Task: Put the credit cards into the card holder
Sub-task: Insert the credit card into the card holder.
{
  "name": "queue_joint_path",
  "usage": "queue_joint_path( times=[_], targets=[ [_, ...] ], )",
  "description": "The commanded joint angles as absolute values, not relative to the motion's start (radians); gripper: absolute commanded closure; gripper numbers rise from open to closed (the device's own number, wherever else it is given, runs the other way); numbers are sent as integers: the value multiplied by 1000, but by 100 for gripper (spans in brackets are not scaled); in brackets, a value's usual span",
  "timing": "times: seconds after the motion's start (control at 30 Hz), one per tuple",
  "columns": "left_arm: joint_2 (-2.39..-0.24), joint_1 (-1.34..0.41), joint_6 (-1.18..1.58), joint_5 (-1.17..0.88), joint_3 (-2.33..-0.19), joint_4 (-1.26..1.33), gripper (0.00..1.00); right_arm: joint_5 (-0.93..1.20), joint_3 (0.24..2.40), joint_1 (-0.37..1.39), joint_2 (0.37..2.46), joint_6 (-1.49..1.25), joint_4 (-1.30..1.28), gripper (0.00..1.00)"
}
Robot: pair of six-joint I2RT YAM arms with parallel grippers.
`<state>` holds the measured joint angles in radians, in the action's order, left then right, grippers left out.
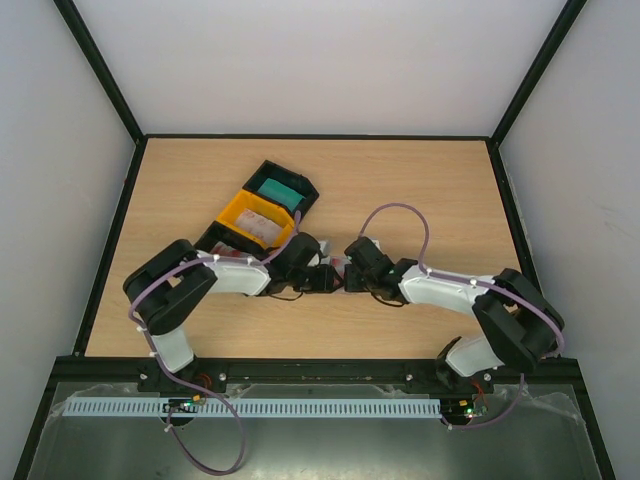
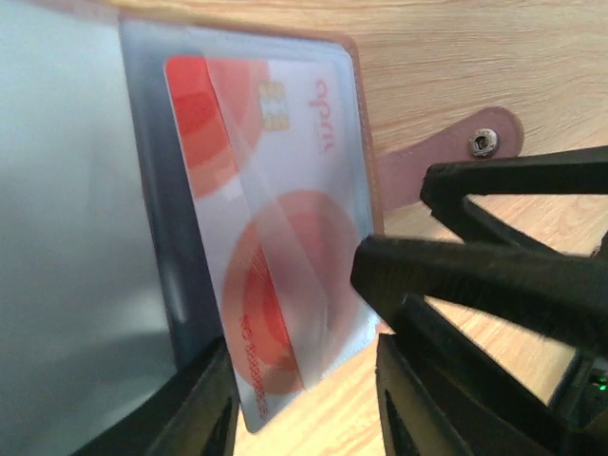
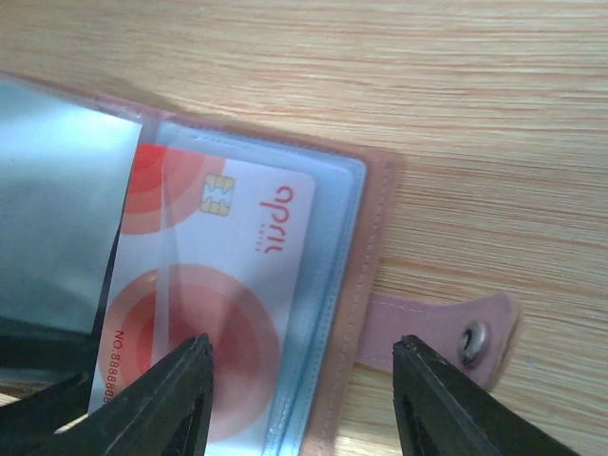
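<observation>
The red-and-white card (image 3: 218, 285) is nearly home in a clear sleeve of the open card holder (image 3: 366, 256), with one end poking out between the left gripper (image 2: 304, 356)'s spread fingers. The right gripper (image 3: 302, 351) straddles the holder's strap edge, fingers apart too. Beyond the holder, a teal thing lies in the black tray (image 1: 305, 185) and a pale, red-printed one in the yellow tray (image 1: 232, 212), both too big to be credit cards.

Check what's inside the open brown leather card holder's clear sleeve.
A red-and-white plastic credit card with a chip sits partly in the clear sleeve. Any cards behind it are covered, so unseen.
</observation>
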<state>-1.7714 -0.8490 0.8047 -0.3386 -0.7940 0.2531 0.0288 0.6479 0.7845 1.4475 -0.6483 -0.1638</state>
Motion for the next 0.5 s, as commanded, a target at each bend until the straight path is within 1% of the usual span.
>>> queue_joint_path(
  times=[0.0,0.13,0.27,0.37,0.43,0.47],
  targets=[
    [-1719,-868,775,-320,-789,178,53,-47,650,779,1392,-691,-226,48],
    [-1686,-870,771,-315,-776,165,44,-70,665,779,1365,-710,-254,48],
    [-1655,-870,766,-282,-778,111,38,-64,690,779,1361,-727,-273,48],
    [-1622,-870,785,-257,-779,61,37,-57,699,779,1349,-748,-282,48],
    [-1602,-869,808,-239,-776,51,40,-71,698,779,1331,-764,-287,48],
    [-1598,-870,819,-222,-778,42,43,-77,697,778,1322,-775,-287,48]
  ],
)
